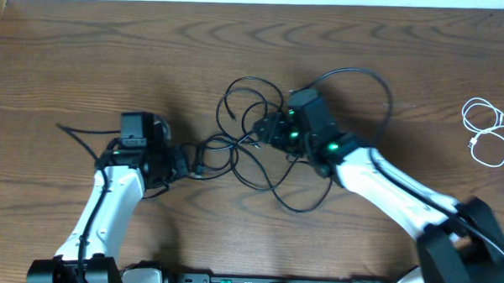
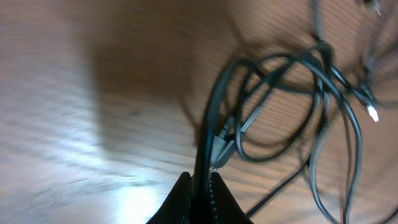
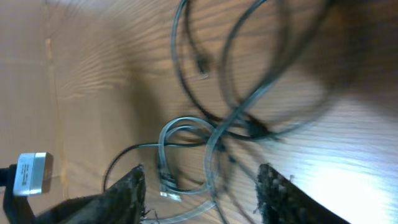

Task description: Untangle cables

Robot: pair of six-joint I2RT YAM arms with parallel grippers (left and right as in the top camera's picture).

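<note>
With the black cables [image 1: 249, 162] knotted on the table [image 1: 70, 51] (the white cable [image 1: 485, 133] lay well apart, far right), the left gripper [image 2: 199, 182] clamped one strand while the right gripper [image 3: 202, 186] stood released, seemingly straddling loops, so a slow pull on one strand suited best.

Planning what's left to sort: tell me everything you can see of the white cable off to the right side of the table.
The white cable is a thin cord lying flat on the wooden table near its right edge, seen only from overhead. It sits in a few loose overlapping loops; one small end shows at the coil's lower left, too small to identify. Only the table touches it, and it lies well apart from the black cable tangle.
</note>
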